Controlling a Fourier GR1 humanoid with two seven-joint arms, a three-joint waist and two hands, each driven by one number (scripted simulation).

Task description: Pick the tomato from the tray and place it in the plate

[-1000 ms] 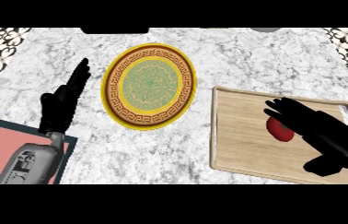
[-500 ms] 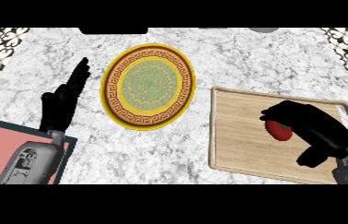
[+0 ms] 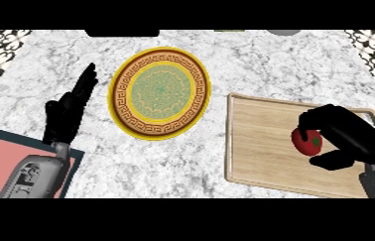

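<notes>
Right hand [image 3: 344,136] curled around red tomato [image 3: 304,142] over wooden tray [image 3: 256,136]. Left hand [image 3: 67,115] resting open beside yellow patterned plate [image 3: 121,86], fingers straight.

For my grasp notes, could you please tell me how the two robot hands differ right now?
The right robot hand is curled round the tomato over the wooden tray; the left robot hand holds nothing. The right one's fingers are bent; the left one's are straight, pointing up beside the plate. Both are black.
</notes>
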